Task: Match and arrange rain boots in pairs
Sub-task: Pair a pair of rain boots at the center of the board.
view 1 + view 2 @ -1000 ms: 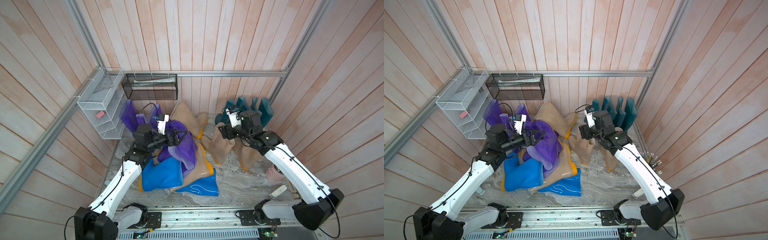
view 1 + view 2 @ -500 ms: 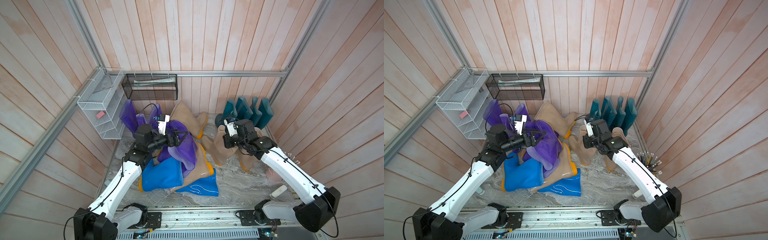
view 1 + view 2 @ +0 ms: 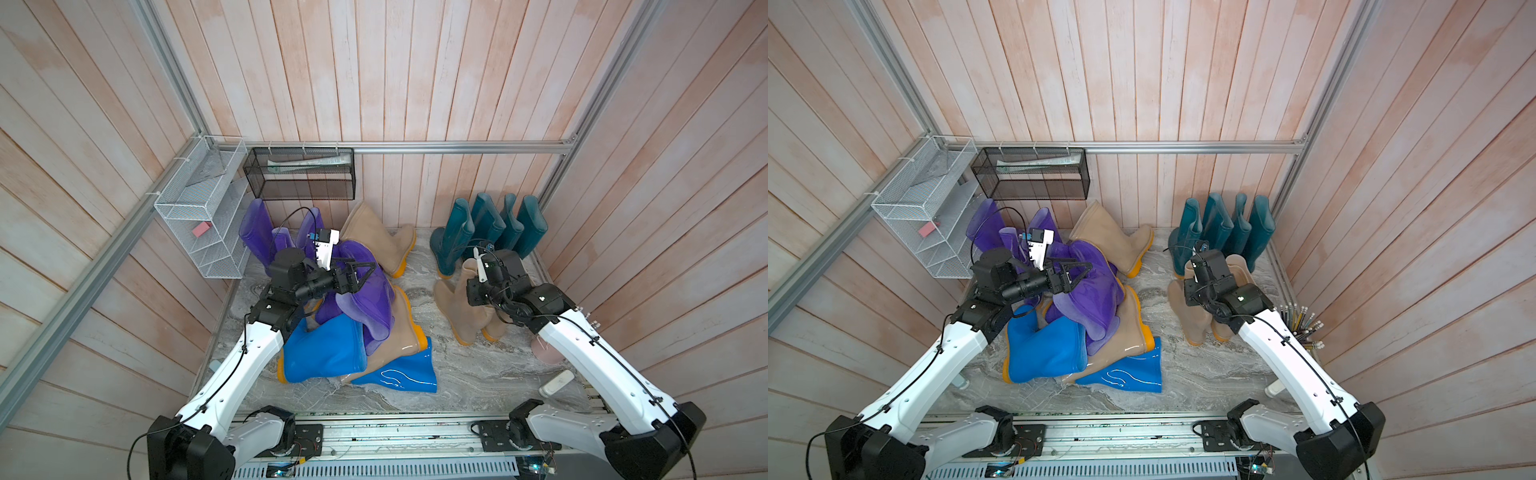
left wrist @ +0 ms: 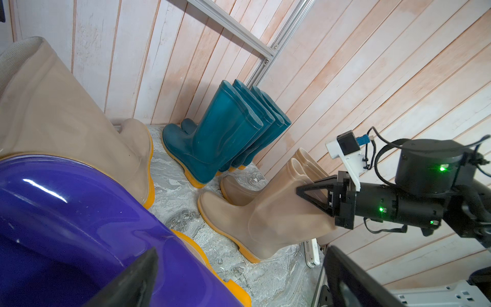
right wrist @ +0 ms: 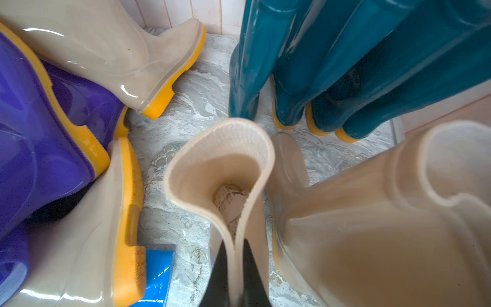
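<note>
1. A glossy beige rubber rain boot (image 5: 220, 143) with a yellow-orange sole stands upright on the right side of the bench. The right end effector (image 5: 235, 247) is clamped on the rim of its cuff, which is pinched between the two black fingers.
2. A second beige boot (image 5: 358, 212) stands just beside the gripped one, on the side toward the right wall.
3. There are four beige boots in all: those two, a third beige boot (image 3: 374, 237) leaning against the back wall near the centre, and a fourth beige boot (image 3: 401, 332) lying on its side in the heap at the left.
4. Four dark teal boots (image 3: 486, 226) stand upright in a tight row in the far right corner, just behind the gripped boot.
5. Two bright blue boots lie flat at the front of the heap: one blue boot (image 3: 324, 353) toward the left arm, and the other blue boot (image 3: 399, 374) partly under the fourth beige boot.
6. Of the translucent purple boots, at least three upright purple shafts (image 3: 255, 232) stand at the back left. More lie tangled in the heap, and the overlap hides the full count.
7. The left end effector (image 3: 368, 272) hovers close over the topmost purple boot (image 3: 370, 299), its jaws spread wide and holding nothing.
8. The grey marbled bench (image 3: 478, 374) carries everything. One white wire rack (image 3: 195, 216) and one black mesh basket (image 3: 299, 174) hang on the plank walls.
</note>
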`<act>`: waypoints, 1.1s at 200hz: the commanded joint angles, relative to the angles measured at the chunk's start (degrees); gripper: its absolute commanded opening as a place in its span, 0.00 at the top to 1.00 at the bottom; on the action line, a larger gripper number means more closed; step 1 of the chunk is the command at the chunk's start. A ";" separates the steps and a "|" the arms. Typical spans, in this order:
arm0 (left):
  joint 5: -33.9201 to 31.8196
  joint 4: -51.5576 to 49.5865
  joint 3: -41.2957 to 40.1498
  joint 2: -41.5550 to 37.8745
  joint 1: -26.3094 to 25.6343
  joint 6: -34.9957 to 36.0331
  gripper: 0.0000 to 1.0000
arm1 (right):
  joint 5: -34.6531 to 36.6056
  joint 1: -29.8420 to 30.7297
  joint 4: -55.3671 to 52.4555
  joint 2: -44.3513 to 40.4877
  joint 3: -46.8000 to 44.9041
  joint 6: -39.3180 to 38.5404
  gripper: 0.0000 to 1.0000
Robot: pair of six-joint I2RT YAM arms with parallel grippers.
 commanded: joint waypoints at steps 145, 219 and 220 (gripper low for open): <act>-0.93 -0.64 -0.18 -1.01 -0.35 1.69 0.00 | 14.91 -0.79 -2.02 0.71 5.23 -4.16 0.99; -6.03 -2.49 0.42 -1.02 -0.41 3.79 0.00 | 7.11 3.14 -0.11 -0.56 12.57 -2.50 0.57; -6.26 -2.51 0.38 -1.06 -0.42 3.73 0.00 | 7.06 3.36 0.10 -0.48 12.73 -2.51 0.57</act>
